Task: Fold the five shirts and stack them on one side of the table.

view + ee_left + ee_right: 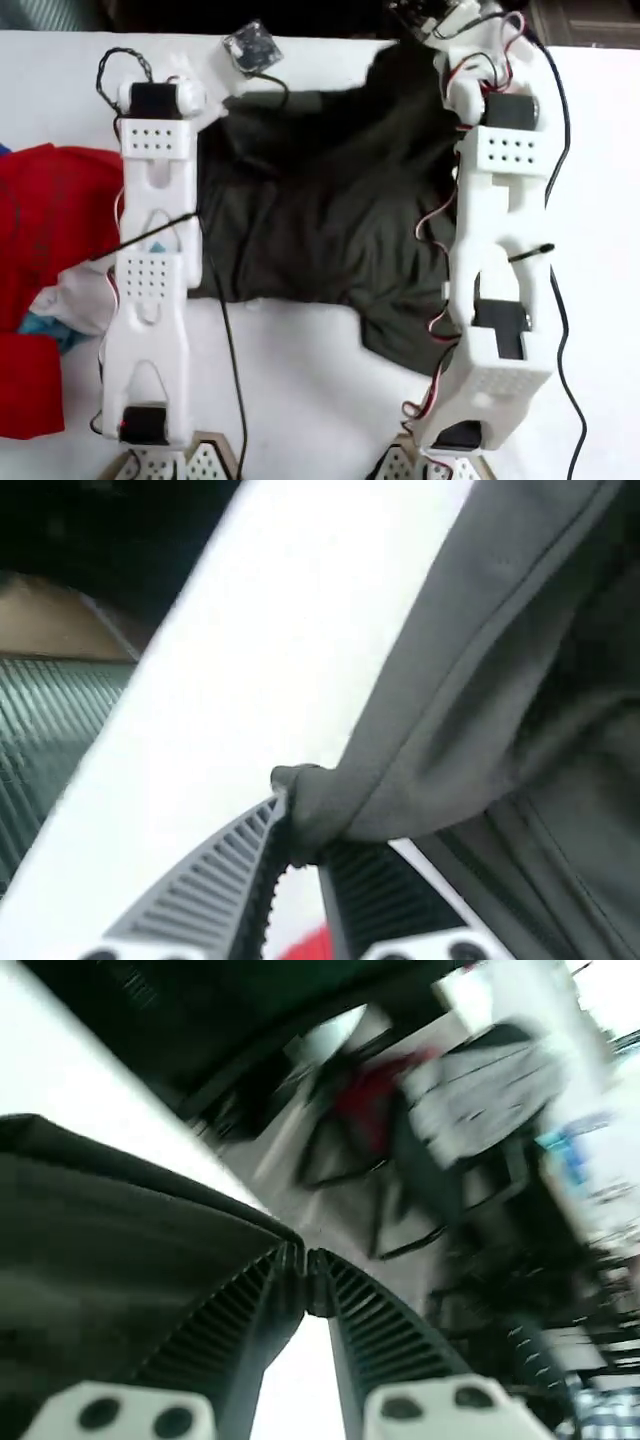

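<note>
white counter (300, 390). dark grey shirt (320, 220) spread rumpled across its middle. at the left edge a heap: red shirts (50, 210), with a white garment (75, 305) and teal scrap (40, 325) between them.

Bare table (300, 390) at near middle; dark shirt (320, 200) across the centre; red clothes pile (50, 220) at left edge

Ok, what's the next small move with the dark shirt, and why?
Probably lift both held edges toward the near side to fold it: the left gripper and right gripper are each shut on the dark shirt, which lies spread between the arms.
</note>
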